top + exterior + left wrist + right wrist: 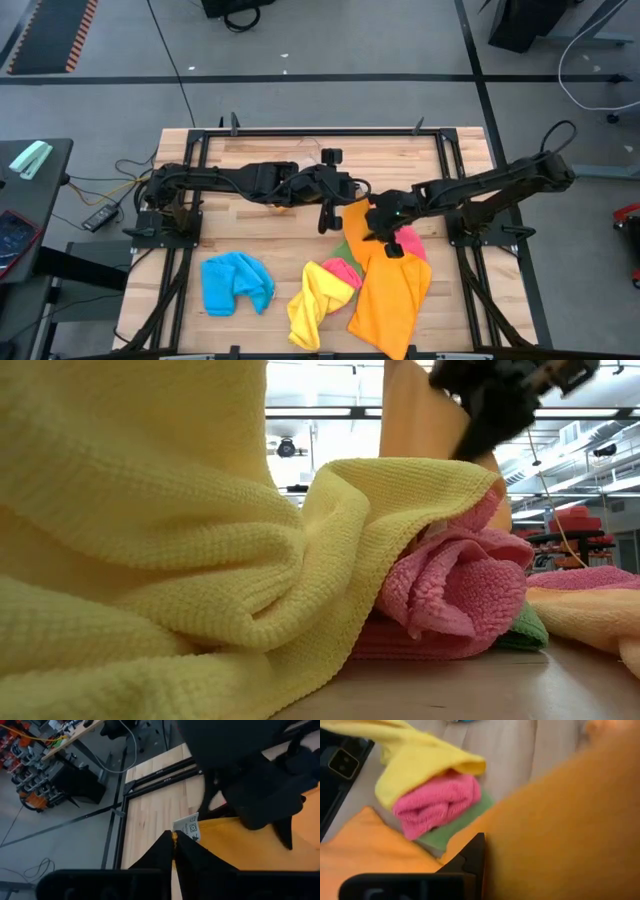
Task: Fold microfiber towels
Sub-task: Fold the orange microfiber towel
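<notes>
In the high view, the orange towel (393, 290) is stretched from the table's middle down towards five o'clock, its upper edge lifted off the wood. The left gripper (338, 207) is placed at the towel's upper corner, and the right gripper (385, 232) is set just beside it at four o'clock; the cloth appears to be held up by one point so that it can be spread or doubled over. The blue towel (236, 281) lies well apart at eight o'clock of the table (250, 235), the yellow towel (316, 302) at six o'clock, with the pink towel (343, 270) and a sliver of green towel (342, 251) tucked against the orange one, presumably left there to wait their turn.

In the low view, the yellow cloth is seen heaped over the pink one, the green beneath; orange cloth hangs at one o'clock beneath a dark gripper, raised clear of the pile.

In the left wrist view, the left fingers (165, 855) are pressed together on the orange towel's edge, beside its white label (188, 826), so a corner is pinched.

In the right wrist view, orange cloth is draped across the lens and one finger (471, 856) is seen against it; the grip appears not yet closed on the orange towel, though the second finger is hidden.
</notes>
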`<state>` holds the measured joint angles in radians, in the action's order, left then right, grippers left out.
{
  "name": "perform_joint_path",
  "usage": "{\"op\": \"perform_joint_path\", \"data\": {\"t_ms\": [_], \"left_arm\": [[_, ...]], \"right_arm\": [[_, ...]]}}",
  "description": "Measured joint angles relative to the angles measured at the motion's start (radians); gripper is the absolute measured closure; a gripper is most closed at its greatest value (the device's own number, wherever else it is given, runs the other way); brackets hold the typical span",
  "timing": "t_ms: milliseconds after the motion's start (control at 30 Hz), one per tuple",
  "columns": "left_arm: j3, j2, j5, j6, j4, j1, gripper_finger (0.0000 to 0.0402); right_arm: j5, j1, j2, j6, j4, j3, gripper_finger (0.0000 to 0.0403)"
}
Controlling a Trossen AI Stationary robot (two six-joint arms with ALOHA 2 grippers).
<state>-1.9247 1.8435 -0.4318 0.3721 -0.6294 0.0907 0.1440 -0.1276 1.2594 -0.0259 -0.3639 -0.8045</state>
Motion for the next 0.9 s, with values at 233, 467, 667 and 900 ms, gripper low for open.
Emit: {"op": "perform_joint_path", "data": {"t_ms": [233,467,667,900], "left_arm": [[0.000,0.000,-0.001,-0.014,-0.011,-0.003,0.0394],[0.000,0.000,-0.001,-0.027,-0.049,-0.006,0.0375],[0.000,-0.001,-0.001,-0.047,-0.057,-0.009,0.0393],[0.000,-0.001,-0.001,-0.048,-0.057,-0.009,0.0377]], "right_arm": [[0.011,-0.002,0.000,-0.078,0.045,0.113,0.0347],[0.008,-0.052,0.000,-0.153,0.046,0.145,0.0357],[0.009,-0.099,0.000,-0.197,0.016,0.146,0.0358],[0.008,-0.108,0.000,-0.208,-0.016,0.146,0.0358]]}}
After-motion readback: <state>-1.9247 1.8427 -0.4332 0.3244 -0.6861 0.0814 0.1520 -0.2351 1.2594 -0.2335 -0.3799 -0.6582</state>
